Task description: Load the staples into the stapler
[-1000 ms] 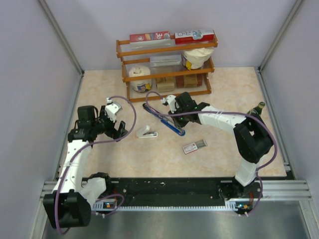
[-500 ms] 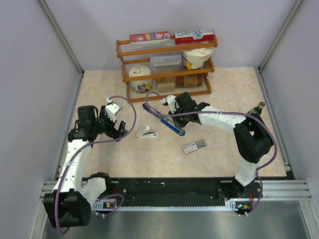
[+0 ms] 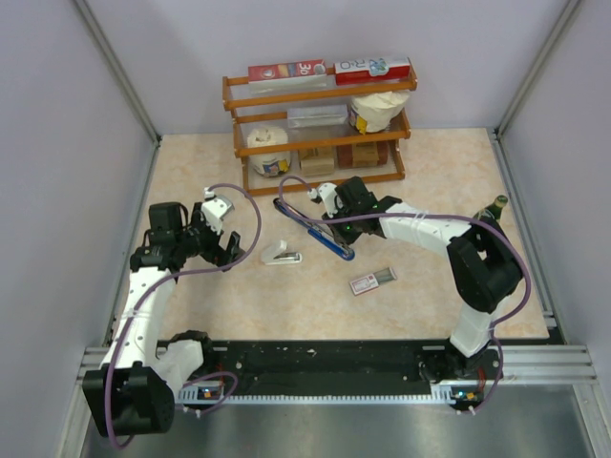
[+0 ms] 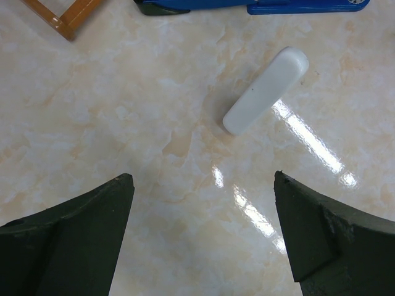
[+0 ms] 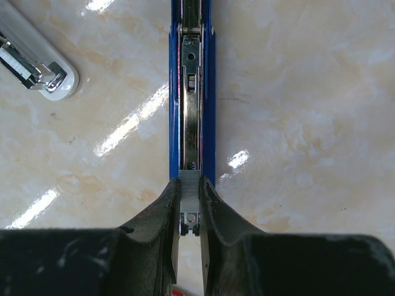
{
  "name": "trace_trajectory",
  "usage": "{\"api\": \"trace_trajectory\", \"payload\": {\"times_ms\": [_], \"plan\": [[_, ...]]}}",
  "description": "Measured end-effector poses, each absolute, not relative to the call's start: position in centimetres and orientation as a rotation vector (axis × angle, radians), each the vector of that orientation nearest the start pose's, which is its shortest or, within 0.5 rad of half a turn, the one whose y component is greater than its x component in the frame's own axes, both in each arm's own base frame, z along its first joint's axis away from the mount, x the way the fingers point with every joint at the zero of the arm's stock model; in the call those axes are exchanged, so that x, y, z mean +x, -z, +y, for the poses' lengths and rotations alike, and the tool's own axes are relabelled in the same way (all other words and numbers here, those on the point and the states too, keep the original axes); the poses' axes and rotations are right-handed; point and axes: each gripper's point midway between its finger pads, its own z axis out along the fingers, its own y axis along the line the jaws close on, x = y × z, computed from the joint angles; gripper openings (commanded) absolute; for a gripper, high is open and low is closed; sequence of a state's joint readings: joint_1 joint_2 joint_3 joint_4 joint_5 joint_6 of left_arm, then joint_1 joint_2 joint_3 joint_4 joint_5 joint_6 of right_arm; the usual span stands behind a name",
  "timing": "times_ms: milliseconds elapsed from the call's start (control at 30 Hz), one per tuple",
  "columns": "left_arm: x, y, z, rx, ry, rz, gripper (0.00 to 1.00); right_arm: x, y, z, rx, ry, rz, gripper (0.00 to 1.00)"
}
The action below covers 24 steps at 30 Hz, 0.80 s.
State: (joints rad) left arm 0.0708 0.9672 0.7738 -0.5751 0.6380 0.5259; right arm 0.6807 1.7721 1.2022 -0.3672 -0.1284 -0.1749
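Top cam sits high at the near side, looking down over the whole bench (image 3: pixel 439 172). Both wrist cams hover close, facing down, and each catches the white stapler (image 4: pixel 266 90) and the blue stapler (image 5: pixel 191 123).

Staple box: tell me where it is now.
Top view: the staple box lies on the table, right of centre, just in front of the blue stapler.

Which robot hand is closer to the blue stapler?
The right hand. It sits right over the open blue stapler, pinching a staple strip above its track. The left hand is open and off to the side, past the white stapler.
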Motion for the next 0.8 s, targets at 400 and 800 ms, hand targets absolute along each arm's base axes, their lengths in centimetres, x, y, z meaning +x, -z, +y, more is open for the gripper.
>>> {"api": "trace_trajectory", "payload": {"times_ms": [400, 800], "plan": [[26.61, -15.85, -6.92, 0.786, 0.416, 2.047, 0.99, 32.05, -5.65, 27.88, -1.116, -0.358, 2.302, 0.06], [26.54, -15.46, -6.92, 0.786, 0.422, 2.058, 0.99, 32.05, -5.65, 27.87, -1.117, -0.358, 2.302, 0.06]]}}
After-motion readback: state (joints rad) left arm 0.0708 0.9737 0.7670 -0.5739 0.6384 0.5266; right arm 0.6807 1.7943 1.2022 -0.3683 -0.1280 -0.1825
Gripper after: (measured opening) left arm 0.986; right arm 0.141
